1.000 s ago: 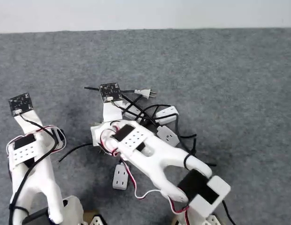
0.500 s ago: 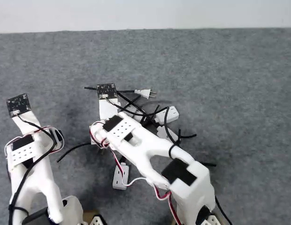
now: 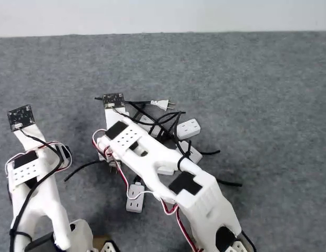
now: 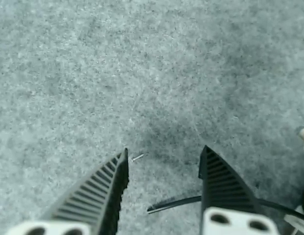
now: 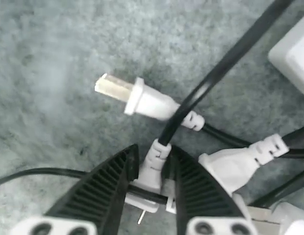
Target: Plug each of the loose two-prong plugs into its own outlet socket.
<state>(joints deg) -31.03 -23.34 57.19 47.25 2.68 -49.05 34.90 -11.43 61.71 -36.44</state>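
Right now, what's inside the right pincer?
A white plug is squeezed between the right pincer's ribbed fingers, with a black cord lying across it. One metal prong pokes out. The fingers cover the plug's sides, so the other prong cannot be seen.

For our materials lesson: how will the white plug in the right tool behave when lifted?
The gripped plug looks small and rigid, so probably light in the right tool. Its black cord lies over a loose plug, so it likely flops and may drag that.

Loose white two-prong plug [image 5: 142, 100], second plug [image 5: 153, 171] pinched in right tool [image 5: 153, 148], white sockets [image 3: 187, 128] nearby
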